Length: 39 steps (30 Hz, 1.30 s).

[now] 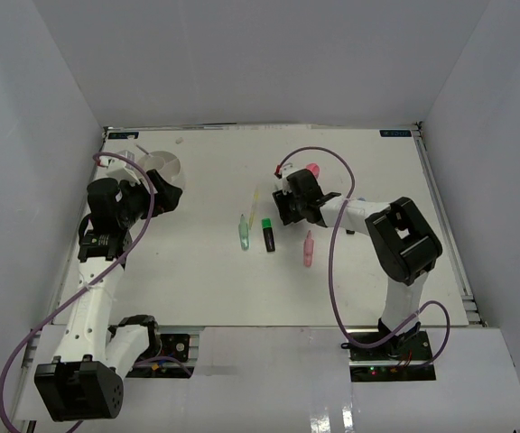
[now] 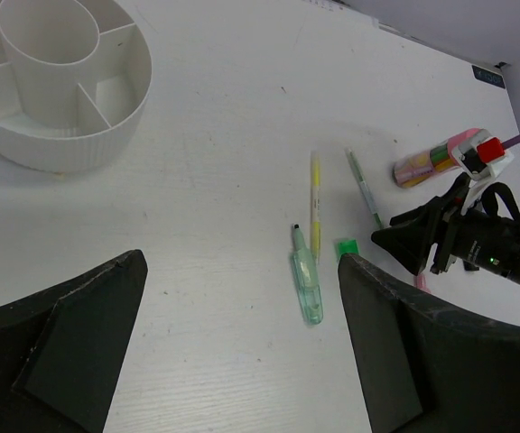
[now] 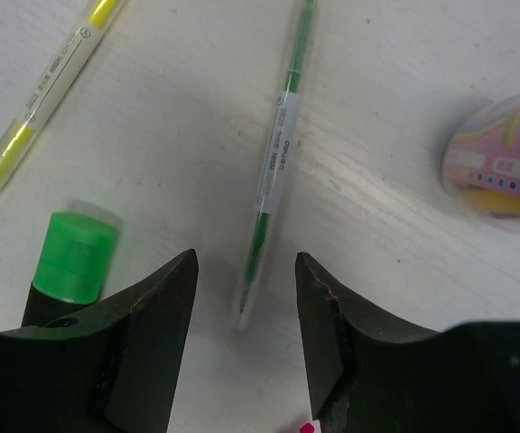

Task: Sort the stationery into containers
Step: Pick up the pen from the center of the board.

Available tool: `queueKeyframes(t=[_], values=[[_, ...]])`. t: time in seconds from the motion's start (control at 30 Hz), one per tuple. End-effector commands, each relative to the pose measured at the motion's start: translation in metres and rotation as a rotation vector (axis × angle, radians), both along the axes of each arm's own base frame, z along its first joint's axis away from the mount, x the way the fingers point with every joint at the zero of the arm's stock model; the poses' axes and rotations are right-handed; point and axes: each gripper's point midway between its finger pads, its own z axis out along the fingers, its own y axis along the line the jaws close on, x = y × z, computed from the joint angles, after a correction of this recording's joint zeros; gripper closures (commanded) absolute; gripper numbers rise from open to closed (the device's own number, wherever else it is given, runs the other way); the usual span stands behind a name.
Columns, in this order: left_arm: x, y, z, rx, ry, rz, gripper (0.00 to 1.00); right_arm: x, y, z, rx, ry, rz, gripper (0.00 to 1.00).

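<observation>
At lower centre of the right wrist view, we are straddling the lower end of the green pen [image 3: 278, 153] with the right gripper [image 3: 245, 271], jaws apart, nothing pinched. We are judging it light, stiff, slick, apt to roll; mid-barrel seems the surer hold. Our left gripper [image 2: 242, 271] is hanging open, the organiser cup [image 2: 61, 144] upper left in its view.
</observation>
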Motion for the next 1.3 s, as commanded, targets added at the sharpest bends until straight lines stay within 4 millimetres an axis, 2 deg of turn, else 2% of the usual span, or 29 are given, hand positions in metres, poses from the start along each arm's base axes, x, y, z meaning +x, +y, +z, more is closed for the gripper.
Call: queueKeyframes(t=[0.0,0.07,0.13,0.27,0.4,0.47,0.53,0.63,0.7,0.8,0.83,0.87,0.93,1.07,1.1,1.13,1.17,1.2,1.23,1.27], values=[[-0.001,-0.002,0.006,0.000,-0.028,-0.013,0.02,0.026,0.012,0.017,0.029,-0.073,-0.031,0.46],[-0.001,-0.004,0.005,-0.006,-0.023,-0.024,0.02,0.028,0.013,0.012,0.018,-0.067,-0.035,0.47],[-0.002,-0.006,0.004,-0.012,-0.020,-0.031,0.02,0.031,0.012,0.008,0.007,-0.068,-0.047,0.52],[-0.002,-0.007,0.002,-0.022,-0.012,-0.036,0.02,0.035,0.011,0.002,-0.009,-0.064,-0.057,0.54],[-0.005,-0.020,-0.006,-0.071,0.020,-0.097,0.02,0.035,0.008,-0.004,-0.026,-0.059,-0.068,0.64],[-0.005,-0.025,-0.010,-0.104,0.046,-0.117,0.02,0.036,0.008,-0.004,-0.026,-0.063,-0.068,0.75],[-0.005,-0.035,-0.012,-0.146,0.069,-0.162,0.02,0.033,0.007,-0.005,-0.024,-0.061,-0.065,0.79],[-0.012,-0.053,-0.016,-0.232,0.127,-0.250,0.02,0.030,0.008,0.004,-0.002,-0.080,-0.048,0.79],[-0.012,-0.063,-0.025,-0.275,0.178,-0.278,0.02,0.027,0.008,0.011,0.012,-0.091,-0.035,0.84],[-0.015,-0.093,-0.033,-0.279,0.234,-0.323,0.02,0.022,0.009,0.027,0.030,-0.117,-0.012,0.84],[-0.014,-0.099,-0.033,-0.279,0.241,-0.324,0.02,0.017,0.007,0.027,0.029,-0.114,-0.005,0.84],[-0.014,-0.113,-0.033,-0.274,0.251,-0.334,0.02,0.013,0.009,0.041,0.048,-0.138,0.012,0.84],[-0.011,-0.126,-0.028,-0.286,0.243,-0.337,0.02,0.004,0.012,0.051,0.071,-0.158,0.037,0.84],[-0.003,-0.156,-0.019,-0.352,0.227,-0.313,0.02,-0.031,0.018,0.083,0.161,-0.202,0.107,0.83],[0.001,-0.161,-0.023,-0.356,0.239,-0.305,0.02,-0.037,0.019,0.088,0.180,-0.211,0.117,0.83],[0.003,-0.166,-0.023,-0.358,0.241,-0.301,0.02,-0.043,0.020,0.108,0.225,-0.253,0.129,0.83],[0.006,-0.178,-0.021,-0.362,0.245,-0.310,0.02,-0.056,0.020,0.104,0.243,-0.238,0.146,0.82],[0.008,-0.185,-0.023,-0.361,0.254,-0.314,0.02,-0.063,0.022,0.110,0.275,-0.244,0.172,0.82],[0.005,-0.196,-0.023,-0.359,0.263,-0.333,0.02,-0.067,0.023,0.129,0.323,-0.291,0.185,0.82],[0.009,-0.203,-0.016,-0.363,0.248,-0.339,0.02,-0.078,0.023,0.125,0.339,-0.280,0.210,0.81]])
